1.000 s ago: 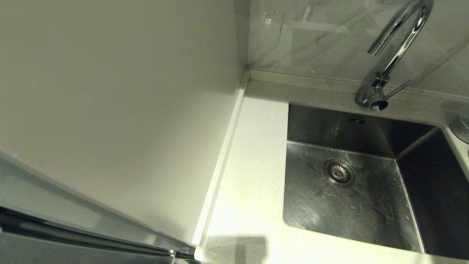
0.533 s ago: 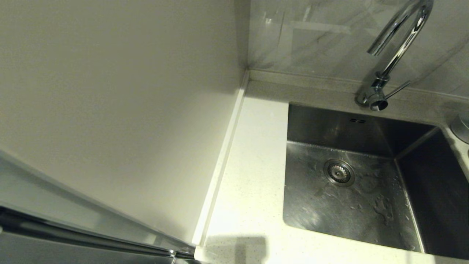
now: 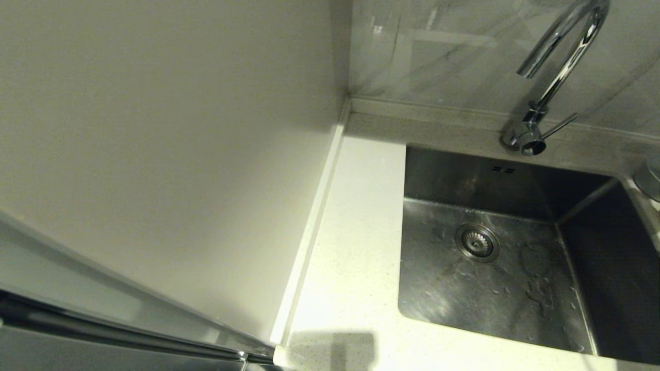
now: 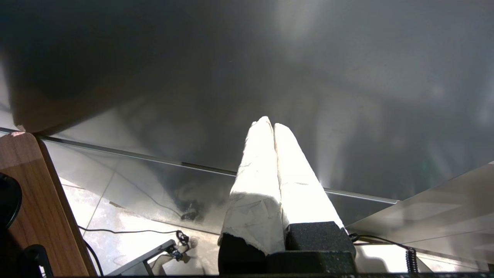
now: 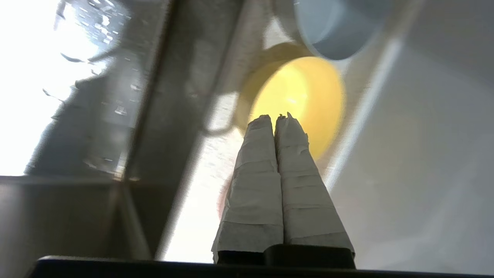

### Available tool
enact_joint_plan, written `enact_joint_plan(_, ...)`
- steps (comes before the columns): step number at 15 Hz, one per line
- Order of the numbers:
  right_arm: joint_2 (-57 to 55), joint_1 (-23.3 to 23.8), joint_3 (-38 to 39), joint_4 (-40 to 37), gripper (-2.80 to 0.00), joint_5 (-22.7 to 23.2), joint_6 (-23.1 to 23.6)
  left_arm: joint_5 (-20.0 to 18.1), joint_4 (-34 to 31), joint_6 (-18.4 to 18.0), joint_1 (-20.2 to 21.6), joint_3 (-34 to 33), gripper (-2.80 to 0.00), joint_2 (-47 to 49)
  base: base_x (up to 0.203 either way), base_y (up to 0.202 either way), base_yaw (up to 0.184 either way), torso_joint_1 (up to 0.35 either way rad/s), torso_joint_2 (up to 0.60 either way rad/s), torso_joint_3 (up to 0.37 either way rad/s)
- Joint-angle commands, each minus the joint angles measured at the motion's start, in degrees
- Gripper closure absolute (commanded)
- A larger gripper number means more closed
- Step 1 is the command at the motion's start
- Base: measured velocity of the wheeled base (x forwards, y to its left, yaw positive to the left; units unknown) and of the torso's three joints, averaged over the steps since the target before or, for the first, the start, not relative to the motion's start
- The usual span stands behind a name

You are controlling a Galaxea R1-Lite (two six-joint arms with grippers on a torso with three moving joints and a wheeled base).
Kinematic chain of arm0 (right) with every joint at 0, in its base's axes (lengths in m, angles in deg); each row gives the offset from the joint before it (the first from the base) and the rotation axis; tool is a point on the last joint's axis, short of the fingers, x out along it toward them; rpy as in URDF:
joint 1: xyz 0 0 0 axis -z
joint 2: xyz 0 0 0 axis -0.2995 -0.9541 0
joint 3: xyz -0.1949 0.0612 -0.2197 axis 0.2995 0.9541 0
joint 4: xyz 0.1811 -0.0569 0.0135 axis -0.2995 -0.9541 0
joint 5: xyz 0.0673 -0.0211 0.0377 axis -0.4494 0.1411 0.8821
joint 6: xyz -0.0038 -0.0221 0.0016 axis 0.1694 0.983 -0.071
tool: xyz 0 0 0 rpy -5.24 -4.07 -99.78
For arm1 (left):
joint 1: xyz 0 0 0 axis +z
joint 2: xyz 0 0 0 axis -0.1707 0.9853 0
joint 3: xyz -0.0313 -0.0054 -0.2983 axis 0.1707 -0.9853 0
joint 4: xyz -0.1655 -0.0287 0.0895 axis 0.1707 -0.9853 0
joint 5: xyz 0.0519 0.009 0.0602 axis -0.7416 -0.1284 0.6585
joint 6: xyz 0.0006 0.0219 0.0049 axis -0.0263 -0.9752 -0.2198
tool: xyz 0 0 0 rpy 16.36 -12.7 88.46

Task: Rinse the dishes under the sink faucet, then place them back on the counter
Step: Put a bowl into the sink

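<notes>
My right gripper point(image 5: 274, 117) is shut on nothing and hovers over the counter strip point(image 5: 204, 181) beside the sink point(image 5: 77, 96). Just beyond its tips sits the yellow-green bowl point(image 5: 308, 88), with the grey-blue bowl point(image 5: 335, 27) past it. A pink sliver point(image 5: 220, 200) shows behind the fingers, perhaps the pink bowl. In the head view the steel sink point(image 3: 495, 304) with its drain point(image 3: 477, 242) lies wet and holds no bowl. The chrome faucet point(image 3: 559, 67) stands behind it. A grey round rim point(image 3: 650, 178) shows at the right edge. My left gripper point(image 4: 269, 124) is shut and parked away from the counter.
The white speckled counter point(image 3: 356, 247) runs left of the sink to a raised edge strip point(image 3: 309, 232) and a plain wall panel point(image 3: 165, 144). The faucet lever point(image 3: 559, 126) points right. The left gripper faces a dark metal panel point(image 4: 247, 69), with floor and cables below.
Only the sheen on the wet sink floor shifts a little. Nothing else in the head view has moved.
</notes>
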Motion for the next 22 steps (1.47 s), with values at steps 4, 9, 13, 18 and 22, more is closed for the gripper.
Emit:
enact_joint_plan(4,-4.78,0.39,-4.42,-3.8,0.0,3.99,-8.1,0.0,0.02,0.01,0.01,-0.18,0.0,0.0,0.0,0.0,0.0,0.0,0.0,0.0)
enact_joint_plan(9,-8.92,1.05,-9.7,-2.95,0.0,3.87,-10.63,0.09,0.02,0.01,0.01,-0.18,0.0,0.0,0.0,0.0,0.0,0.0,0.0,0.0)
enact_joint_plan(13,-11.83,3.24,-15.88,5.0,0.0,7.52,-10.74,0.0,0.02,0.01,0.01,-0.18,0.0,0.0,0.0,0.0,0.0,0.0,0.0,0.0)
enact_joint_plan(18,-9.42,6.7,-16.85,2.19,0.0,12.2,-8.65,0.0,0.02,0.01,0.01,-0.18,0.0,0.0,0.0,0.0,0.0,0.0,0.0,0.0)
enact_joint_plan(22,-9.43,8.47,-16.48,-1.57,-2.8,13.96,-4.96,0.0,0.02,0.01,0.01,-0.18,0.0,0.0,0.0,0.0,0.0,0.0,0.0,0.0)
